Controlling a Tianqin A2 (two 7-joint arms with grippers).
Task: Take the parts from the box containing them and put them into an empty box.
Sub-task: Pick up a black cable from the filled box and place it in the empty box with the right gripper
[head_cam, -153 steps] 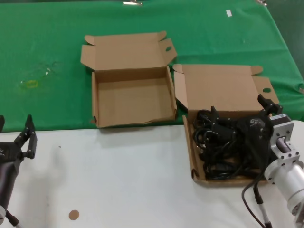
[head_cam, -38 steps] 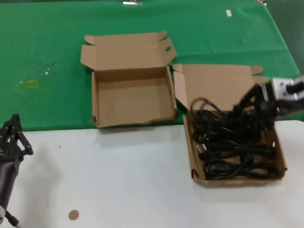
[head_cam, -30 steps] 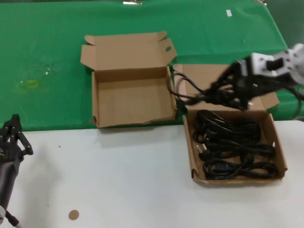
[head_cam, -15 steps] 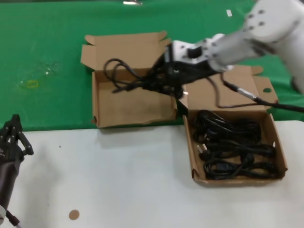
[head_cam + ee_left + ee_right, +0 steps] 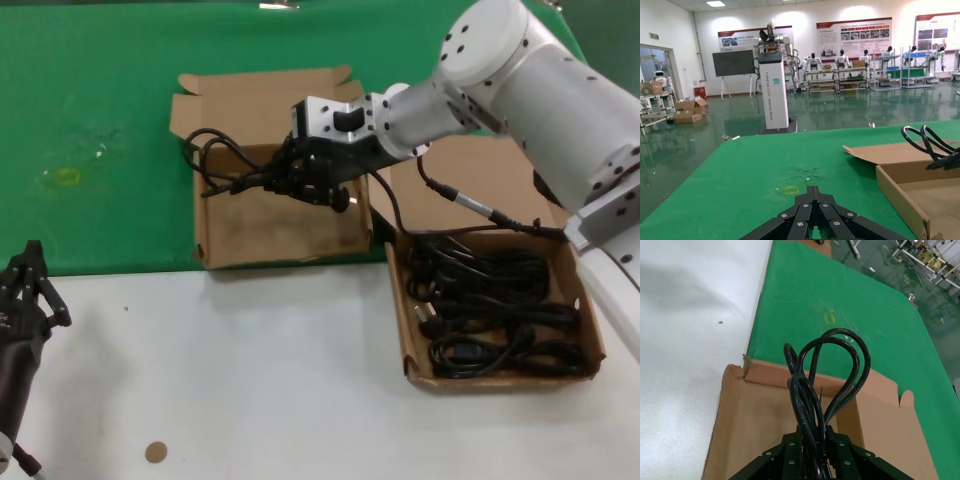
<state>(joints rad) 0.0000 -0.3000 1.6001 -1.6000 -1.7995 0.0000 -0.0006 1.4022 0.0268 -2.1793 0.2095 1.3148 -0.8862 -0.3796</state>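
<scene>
My right gripper point(image 5: 295, 180) is shut on one black coiled power cord point(image 5: 215, 160) and holds it above the empty box point(image 5: 260, 225), its loops hanging out over the box's left part. In the right wrist view the cord point(image 5: 827, 370) sticks out from between the shut fingers point(image 5: 790, 452), with the box floor point(image 5: 750, 440) below. The box containing the parts point(image 5: 398, 310) stands to the right with several cords point(image 5: 490, 305) in it. My left gripper point(image 5: 35, 290) is parked at the near left, shut and empty point(image 5: 813, 191).
Both boxes lie where the green cloth point(image 5: 90, 90) meets the white table point(image 5: 250, 380). My right arm and its own black cable point(image 5: 470, 205) cross over the right box's lid. A small brown disc point(image 5: 155, 452) lies near the front.
My right gripper lifted a cord bundle out of the right box and carried it left, to over the empty box. The left gripper, open at first, has shut and stayed put.
</scene>
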